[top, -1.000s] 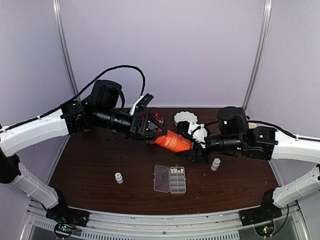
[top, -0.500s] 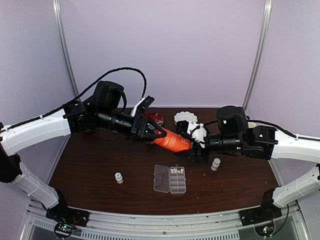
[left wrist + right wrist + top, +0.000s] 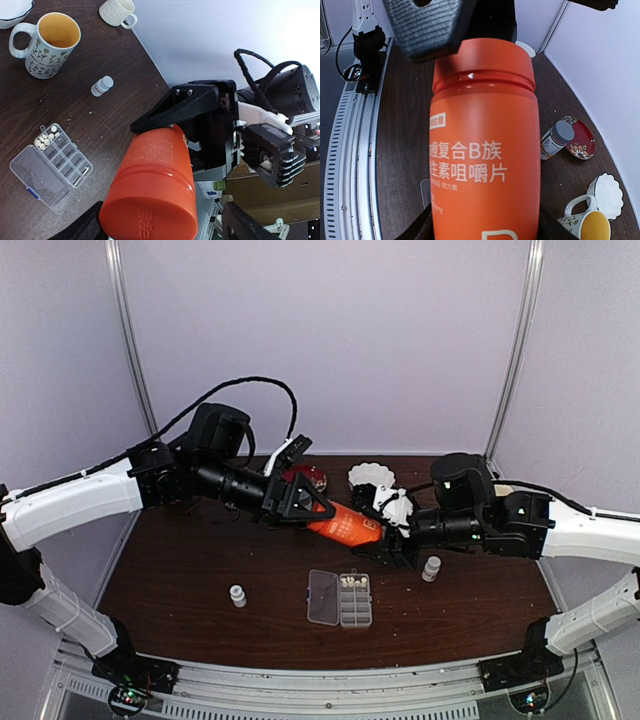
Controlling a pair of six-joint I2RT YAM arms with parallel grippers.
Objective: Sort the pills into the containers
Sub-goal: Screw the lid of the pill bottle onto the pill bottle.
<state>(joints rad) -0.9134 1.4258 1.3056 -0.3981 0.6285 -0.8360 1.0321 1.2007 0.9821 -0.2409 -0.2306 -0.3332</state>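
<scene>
An orange bottle (image 3: 346, 525) hangs tilted over the table between both arms. My right gripper (image 3: 485, 226) is shut on its body, a finger (image 3: 418, 228) pressed to each side. My left gripper (image 3: 165, 226) is open around the orange cap (image 3: 150, 205); its right finger (image 3: 245, 225) stands clear of the cap. The clear pill box (image 3: 340, 598) lies open below on the table. Several pale pills (image 3: 46, 137) sit in two end cells (image 3: 355, 581); the other cells look bare.
Small white bottles stand left (image 3: 237, 595) and right (image 3: 431, 568) of the box. At the back are a white fluted bowl (image 3: 372, 477), a red dish (image 3: 310, 478) with a grey-capped bottle (image 3: 555, 140), a flowered mug (image 3: 50, 42) and a ribbed white cup (image 3: 117, 12).
The left wrist has barely moved. The orange bottle and the right arm have stayed in place.
</scene>
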